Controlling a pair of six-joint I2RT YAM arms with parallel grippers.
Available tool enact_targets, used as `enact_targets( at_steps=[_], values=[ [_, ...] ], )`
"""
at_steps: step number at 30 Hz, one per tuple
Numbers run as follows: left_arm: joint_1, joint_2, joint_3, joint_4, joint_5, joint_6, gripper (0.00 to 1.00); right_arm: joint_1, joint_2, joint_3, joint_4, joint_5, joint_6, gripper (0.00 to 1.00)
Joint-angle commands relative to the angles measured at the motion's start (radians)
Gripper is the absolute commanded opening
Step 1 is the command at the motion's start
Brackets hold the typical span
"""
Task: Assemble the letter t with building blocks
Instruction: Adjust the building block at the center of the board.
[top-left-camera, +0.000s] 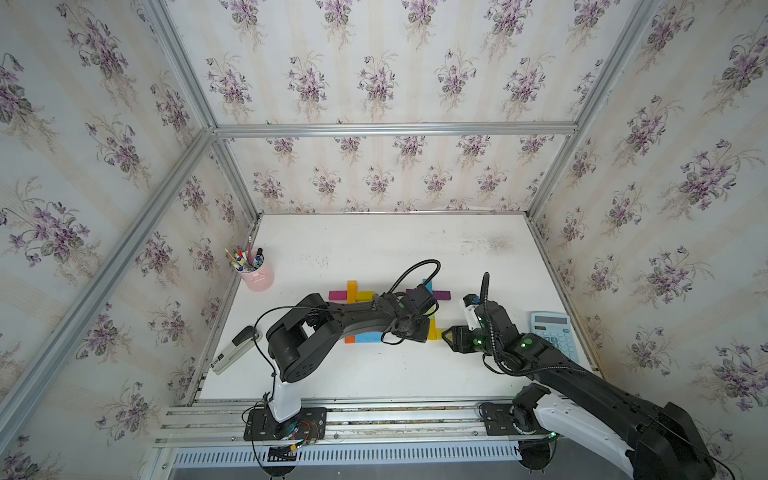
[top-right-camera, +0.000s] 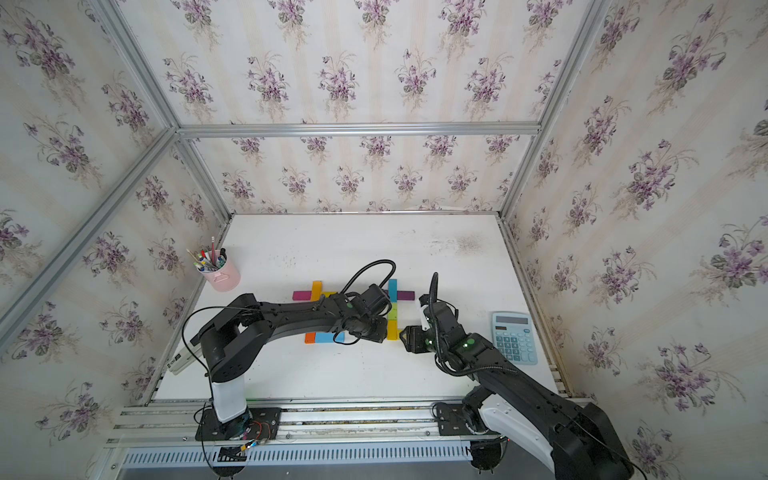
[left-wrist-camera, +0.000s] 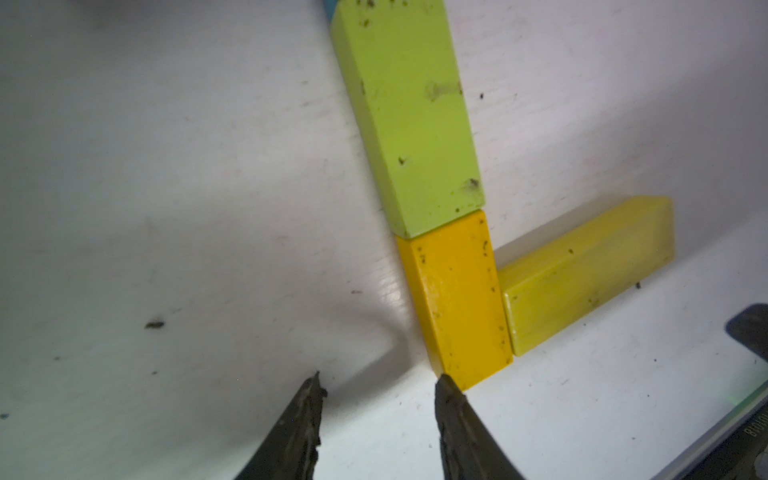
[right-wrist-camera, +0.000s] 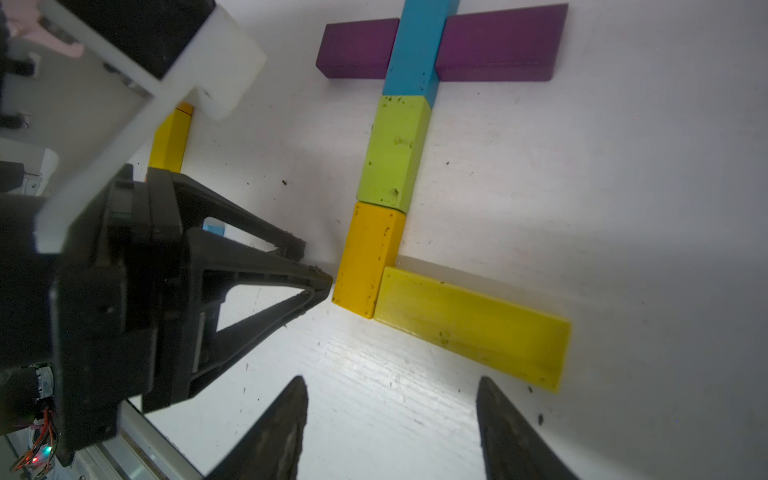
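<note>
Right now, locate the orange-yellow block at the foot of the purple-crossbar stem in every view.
In a top view: the orange-yellow block sits below picture centre, slightly right.
In a top view: the block sits below picture centre.
Left wrist: right of centre, lower half.
Right wrist: about picture centre.
Shared landmark: the lime block butting against its end.

pink cup (top-left-camera: 261, 277) (pens (top-left-camera: 246, 259) inside), stapler (top-left-camera: 233, 349), calculator (top-left-camera: 555, 328)

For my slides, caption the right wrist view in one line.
Flat-block letter t: teal-lime-orange stem, purple crossbar, long yellow foot; left arm's black fingers beside the stem's orange end.
</note>
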Motion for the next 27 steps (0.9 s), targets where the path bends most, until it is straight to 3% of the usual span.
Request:
enact_targets(
  at_steps=[1, 18, 24, 27],
  values=[
    [0.002, 0.02, -0.002, -0.039, -0.02, -0.008, 0.47, 0.002, -0.005, -0.001, 0.017, 0.012, 0.006, 0.65],
    [0.004, -0.006, -0.03, -0.023, -0.02, -0.003, 0.49, 0.003, 0.01, -0.002, 0.022, 0.012, 0.004, 0.65],
    [0.004, -0.135, -0.075, -0.053, -0.119, 0.019, 0.52, 0.004, -0.008, -0.001, 0.017, 0.038, 0.006, 0.64],
    [0.006, -0.224, -0.077, -0.118, -0.198, 0.071, 0.59, 0.004, -0.053, 0.004, 0.01, 0.059, 0.016, 0.64]
  ],
)
